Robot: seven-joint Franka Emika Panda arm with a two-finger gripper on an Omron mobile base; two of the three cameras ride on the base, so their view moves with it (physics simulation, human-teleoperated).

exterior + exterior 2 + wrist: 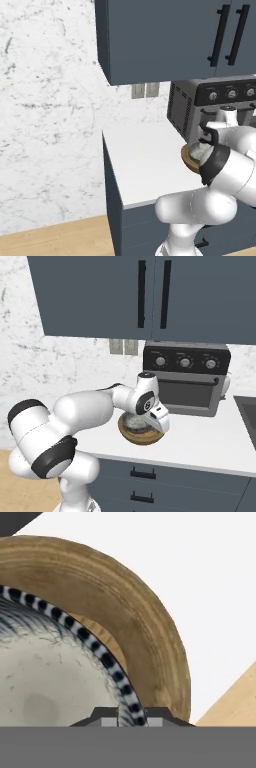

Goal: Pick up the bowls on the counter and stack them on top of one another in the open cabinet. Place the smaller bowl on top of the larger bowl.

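We see flat, even, bright light with no clear source; the plain white countertop [145,160] carries only a faint soft shade beneath the wide brown wooden bowl [142,435]; the dark slate-blue wall cabinet [100,296] shows no glare. Rendering is slightly soft and pixelled at edges; no lens distortion. In the hand view the small pale speckled bowl [45,682] looks coarse and blurred towards 9 o'clock.
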